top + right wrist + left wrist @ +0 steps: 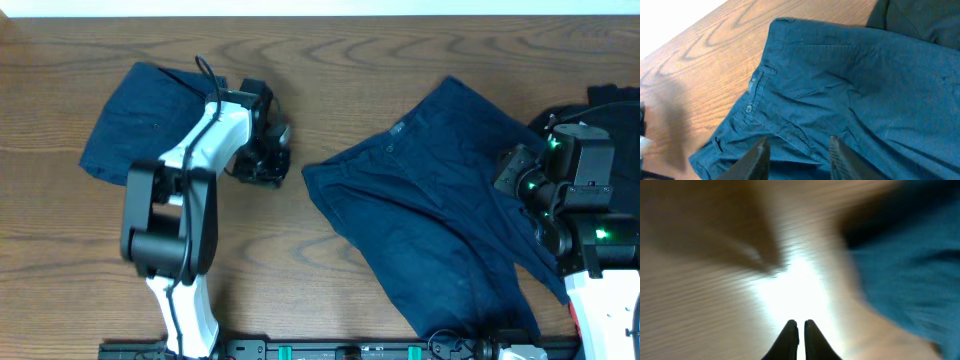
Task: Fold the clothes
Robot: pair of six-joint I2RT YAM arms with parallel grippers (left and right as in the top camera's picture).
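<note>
Overhead. Folded shorts (125,120) at upper left of frame, a compact bundle partly under the left arm. Left end effector (265,165) just right of that bundle, over bare desk (350,60), apparently clear of the cloth. Spread shorts (430,220) from centre to lower right, flat but rumpled, waistband toward upper centre, legs running to the bottom edge. Right end effector (515,178) over the right side of the spread shorts. Dark heap (610,100) at the upper right edge, against the spread shorts; kind of garment unclear.

Left wrist. Heavy blur. Left end effector (801,332) at bottom centre, fingertips together, nothing between them. Pale desk (715,305) beneath. Blue cloth (910,280) at right of frame; which pair, cannot tell.

Right wrist. Right end effector (797,157) at bottom centre, fingers apart with nothing clamped, well above the spread shorts (855,85). Button (749,108) on the waistband at left centre. Desk (695,60) at upper left, dark heap (920,20) at upper right.

Step, as a judgement: one pair looks done and set aside, second pair laid out but not yet folded. Next move likely calls for bringing the left end effector across and opening it, pinching the waistband end with one side and a leg hem with the other, then laying one leg over the other without dragging the dark heap along.
</note>
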